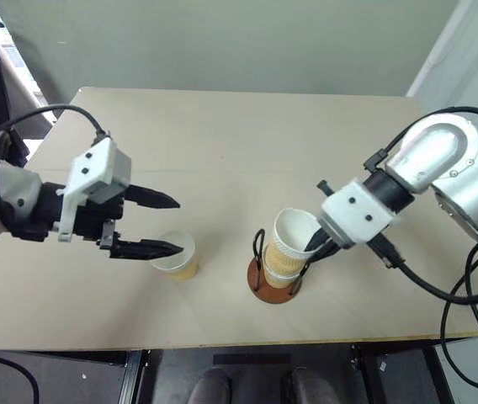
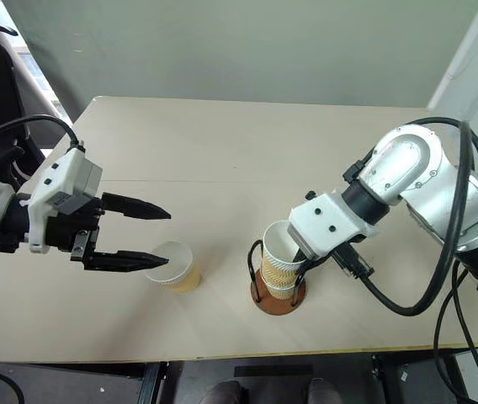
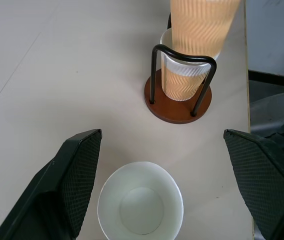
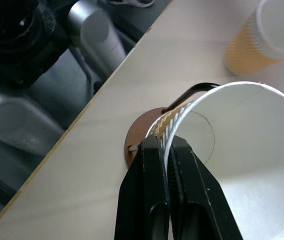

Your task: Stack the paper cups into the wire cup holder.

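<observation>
There are three paper cups on the desk (image 1: 222,126). One cup stands alone (image 1: 176,255) near the front edge, a bit toward the left side. It is upright, and you can see its white inside.

There is one wire cup holder (image 1: 274,278), also near the front edge, about in the middle. It has a round brown base and two black wire loops that stand up. One cup (image 3: 184,82) sits down in the holder between the loops. Another cup (image 1: 294,237) is partly inside that one, leaning toward the right side.

The right gripper (image 4: 168,155) pinches the wall of this leaning cup. One black finger is inside the cup and one is outside, squeezed tight on its rim.

The left gripper (image 1: 161,224) has its two black fingers spread wide apart and holds nothing. It hangs over the cup that stands alone, and one fingertip lies across that cup's rim in the head view.
</observation>
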`<state>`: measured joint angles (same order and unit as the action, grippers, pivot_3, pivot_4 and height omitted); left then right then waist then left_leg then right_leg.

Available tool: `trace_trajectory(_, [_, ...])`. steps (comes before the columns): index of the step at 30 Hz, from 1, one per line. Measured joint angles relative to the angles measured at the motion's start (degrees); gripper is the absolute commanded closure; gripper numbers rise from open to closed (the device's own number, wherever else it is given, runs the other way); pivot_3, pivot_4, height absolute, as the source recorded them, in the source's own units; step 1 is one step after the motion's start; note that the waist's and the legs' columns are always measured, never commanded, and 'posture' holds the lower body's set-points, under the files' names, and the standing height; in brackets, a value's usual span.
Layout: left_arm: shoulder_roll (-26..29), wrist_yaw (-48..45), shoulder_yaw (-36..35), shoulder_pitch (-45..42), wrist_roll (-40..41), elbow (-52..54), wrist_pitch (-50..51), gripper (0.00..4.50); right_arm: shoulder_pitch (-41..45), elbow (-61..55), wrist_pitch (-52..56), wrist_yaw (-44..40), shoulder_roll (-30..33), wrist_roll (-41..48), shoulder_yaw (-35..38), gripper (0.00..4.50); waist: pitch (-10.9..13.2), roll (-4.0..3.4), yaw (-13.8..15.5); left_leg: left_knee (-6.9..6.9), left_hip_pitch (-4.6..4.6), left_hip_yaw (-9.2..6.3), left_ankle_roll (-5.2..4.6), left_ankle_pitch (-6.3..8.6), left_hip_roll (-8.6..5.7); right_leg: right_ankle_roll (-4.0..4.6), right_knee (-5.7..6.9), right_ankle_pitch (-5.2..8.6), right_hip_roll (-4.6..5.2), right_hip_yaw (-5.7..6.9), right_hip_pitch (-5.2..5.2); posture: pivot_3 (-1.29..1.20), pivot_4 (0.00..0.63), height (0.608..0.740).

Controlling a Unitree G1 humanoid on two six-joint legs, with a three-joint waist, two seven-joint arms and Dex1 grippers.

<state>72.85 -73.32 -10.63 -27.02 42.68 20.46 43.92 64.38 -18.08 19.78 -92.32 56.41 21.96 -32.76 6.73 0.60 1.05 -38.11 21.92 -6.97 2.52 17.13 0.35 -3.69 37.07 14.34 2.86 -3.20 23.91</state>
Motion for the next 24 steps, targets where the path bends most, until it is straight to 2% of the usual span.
trace_trajectory(2, [0.0, 0.1, -0.4, 0.4, 0.0, 0.0, 0.0, 0.30, 0.0, 0.0, -0.7, 0.0, 0.0, -0.4, -0.1, 4.29, 0.0, 0.00, 0.0, 0.00, 0.00, 0.00, 0.00, 0.00, 0.00, 0.00, 0.00, 0.00, 0.00, 0.00, 0.00, 0.00, 0.150, 0.740])
trace_trajectory(5, [0.0, 0.2, -0.8, 0.6, 0.1, 0.1, 0.1, 0.30, 0.0, 0.0, -1.3, 0.0, 0.1, -1.0, -0.5, 3.61, 0.0, 0.00, 0.0, 0.00, 0.00, 0.00, 0.00, 0.00, 0.00, 0.01, 0.00, 0.00, 0.00, 0.00, 0.00, 0.00, 0.150, 0.740])
trace_trajectory(12, [0.0, 0.2, -0.9, 0.6, -0.8, -0.3, -0.5, 0.30, 0.0, 0.4, -1.9, 0.0, -0.7, -3.1, -1.4, 1.04, 0.0, 0.00, 0.0, 0.00, 0.00, 0.00, 0.00, 0.00, 0.00, 0.01, 0.01, 0.00, 0.00, 0.00, 0.00, 0.00, 0.150, 0.740])
trace_trajectory(15, [0.4, 0.9, 2.9, -2.3, -5.9, -3.5, -3.2, 0.30, -0.4, 1.2, -0.1, 0.1, -1.4, -3.6, -0.3, 0.02, 0.0, 0.01, 0.1, -0.03, -0.01, -0.03, 0.00, 0.00, 0.00, 0.03, 0.00, -0.01, 0.01, 0.01, 0.00, 0.00, 0.150, 0.740])
trace_trajectory(17, [0.4, 0.9, 6.0, -4.2, -9.7, -6.7, -5.1, 0.30, -1.1, 2.1, 2.7, 0.4, -0.9, -3.1, 3.0, 0.02, 0.0, 0.01, 0.2, -0.05, 0.01, -0.04, -0.01, 0.00, -0.02, 0.05, -0.02, -0.02, 0.04, 0.02, 0.00, 0.00, 0.150, 0.740])
trace_trajectory(20, [-0.2, -0.7, 11.1, -8.6, -14.4, -11.1, -7.9, 0.30, -3.8, 2.4, 11.3, 2.8, 0.5, 4.1, 12.4, 0.02, 0.0, 0.05, 0.6, -0.03, 0.06, -0.07, -0.01, 0.01, -0.05, 0.06, -0.06, -0.02, 0.06, 0.02, 0.00, 0.00, 0.150, 0.740])
trace_trajectory(24, [-3.0, -4.3, 17.9, -14.7, -20.9, -17.4, -12.0, 0.30, -10.5, 2.6, 26.7, 8.6, 3.3, 18.5, 30.7, 0.02, 0.0, 0.09, 1.3, 0.03, 0.08, -0.12, 0.00, 0.01, -0.14, 0.06, -0.12, -0.02, 0.09, 0.02, -0.02, 0.00, 0.150, 0.740])
